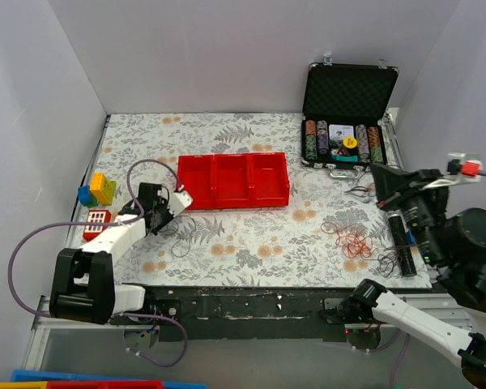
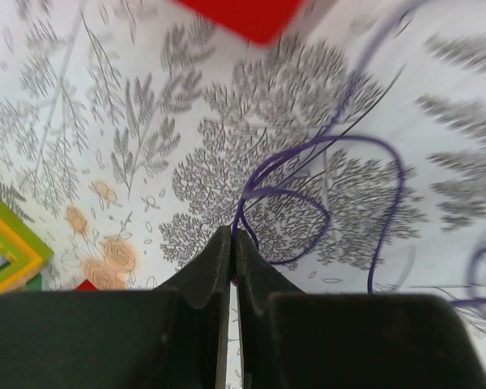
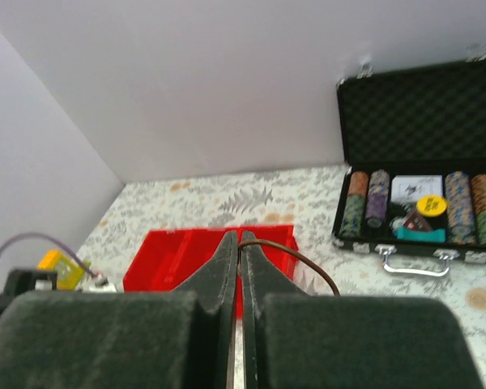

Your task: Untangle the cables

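The cables lie spread over the table: a red-orange tangle [image 1: 354, 241] with dark loops [image 1: 386, 261] at the front right, and more thin dark strands [image 1: 360, 191] near the case. My left gripper [image 1: 160, 217] is low over the table by the red tray's left end. It is shut [image 2: 232, 237] on a thin purple wire [image 2: 328, 143] that loops out over the tablecloth. My right gripper [image 1: 376, 172] is raised above the right side. It is shut [image 3: 239, 237] on a thin brown wire [image 3: 304, 254] that arcs off to the right.
A red three-bay tray [image 1: 235, 180] stands mid-table. An open black poker-chip case [image 1: 344, 138] is at the back right. Toy blocks [image 1: 97, 188] and a red piece [image 1: 97, 219] are at the left. A black bar [image 1: 401, 239] lies by the tangle.
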Robot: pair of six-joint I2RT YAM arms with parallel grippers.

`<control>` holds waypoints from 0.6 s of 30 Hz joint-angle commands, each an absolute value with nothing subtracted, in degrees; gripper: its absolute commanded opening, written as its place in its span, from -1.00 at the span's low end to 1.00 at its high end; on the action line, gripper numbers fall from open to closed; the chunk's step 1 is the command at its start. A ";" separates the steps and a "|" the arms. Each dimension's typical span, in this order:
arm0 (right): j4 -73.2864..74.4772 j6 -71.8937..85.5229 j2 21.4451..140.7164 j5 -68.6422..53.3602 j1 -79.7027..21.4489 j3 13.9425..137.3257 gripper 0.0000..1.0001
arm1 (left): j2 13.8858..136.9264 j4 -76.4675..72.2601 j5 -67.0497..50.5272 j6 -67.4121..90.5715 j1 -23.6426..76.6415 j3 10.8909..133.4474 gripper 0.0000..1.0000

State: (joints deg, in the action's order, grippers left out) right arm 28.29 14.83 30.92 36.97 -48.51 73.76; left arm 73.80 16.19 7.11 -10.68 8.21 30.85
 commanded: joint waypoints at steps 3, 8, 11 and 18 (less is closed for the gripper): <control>21.89 21.96 34.62 27.61 -48.87 63.48 -0.97 | 68.99 35.65 -16.23 -0.45 8.09 49.62 -1.00; 15.83 24.87 37.70 22.25 -48.87 54.86 -0.97 | 70.75 46.83 -26.62 3.86 8.09 65.45 -1.00; 13.80 25.31 39.98 21.09 -48.87 52.83 -0.97 | 70.84 48.86 -29.26 6.49 8.09 71.35 -1.00; 11.34 26.27 43.15 20.66 -48.87 47.91 -0.97 | 70.40 42.38 -30.41 15.19 8.09 82.17 -1.00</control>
State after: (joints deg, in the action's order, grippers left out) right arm 17.65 24.43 42.87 21.91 -48.51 49.69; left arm 72.01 45.10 -27.33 8.56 8.21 76.88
